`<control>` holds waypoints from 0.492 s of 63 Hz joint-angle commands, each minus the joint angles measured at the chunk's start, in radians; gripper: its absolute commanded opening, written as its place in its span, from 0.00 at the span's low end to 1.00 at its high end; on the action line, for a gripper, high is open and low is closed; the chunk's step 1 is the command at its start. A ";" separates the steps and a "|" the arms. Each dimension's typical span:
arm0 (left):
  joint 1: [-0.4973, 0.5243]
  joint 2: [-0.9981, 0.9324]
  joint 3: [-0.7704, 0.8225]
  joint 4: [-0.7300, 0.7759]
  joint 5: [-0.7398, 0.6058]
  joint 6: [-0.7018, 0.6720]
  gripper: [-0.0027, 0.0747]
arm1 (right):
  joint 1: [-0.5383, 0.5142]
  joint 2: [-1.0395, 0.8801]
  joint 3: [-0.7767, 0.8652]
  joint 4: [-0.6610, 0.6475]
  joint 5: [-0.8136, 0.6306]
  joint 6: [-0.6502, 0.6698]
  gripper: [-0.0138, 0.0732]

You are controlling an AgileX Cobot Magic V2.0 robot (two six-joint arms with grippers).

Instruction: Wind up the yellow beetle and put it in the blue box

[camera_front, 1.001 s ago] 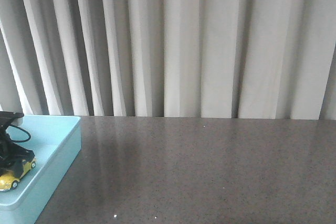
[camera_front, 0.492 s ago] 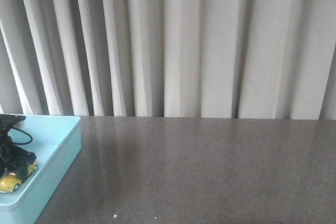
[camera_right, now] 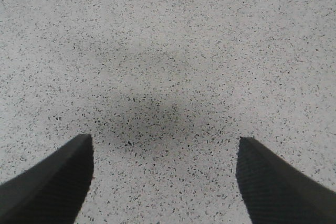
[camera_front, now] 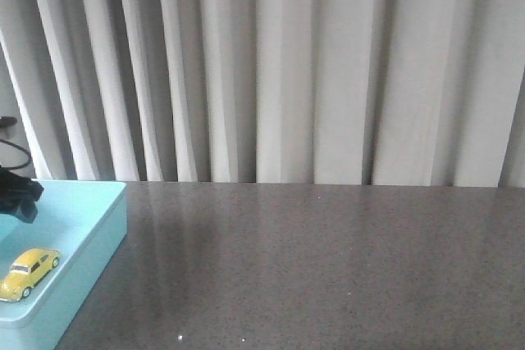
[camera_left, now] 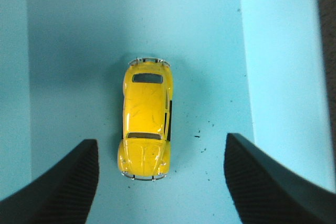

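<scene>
The yellow beetle (camera_front: 29, 272) is seen resting on its wheels on the floor of the blue box (camera_front: 90, 239), at about eight o'clock in the front view, near the box's right wall but apart from it. The left hand (camera_left: 157, 182) is held above the car with its fingers spread wide; nothing is pinched and the car is touched by neither finger (camera_left: 65, 182). The right hand (camera_right: 163, 182) is likewise spread, with only bare speckled desk (camera_right: 168, 51) beneath it. The storing step is judged complete. A risk is judged to remain: if the spring is wound, the car could be driven forward against a wall of the box. Were the left hand lowered again, the car could also be clipped and tipped.
</scene>
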 commanded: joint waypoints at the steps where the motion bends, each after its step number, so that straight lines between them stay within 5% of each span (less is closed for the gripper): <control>1: -0.006 -0.133 -0.030 -0.026 0.004 -0.012 0.68 | 0.002 -0.009 -0.025 -0.004 -0.050 0.000 0.79; 13: -0.006 -0.271 0.004 -0.027 0.004 -0.054 0.68 | 0.002 -0.009 -0.025 -0.004 -0.050 0.000 0.79; 31: -0.006 -0.530 0.351 -0.060 -0.044 -0.052 0.68 | 0.002 -0.009 -0.025 -0.004 -0.049 0.000 0.79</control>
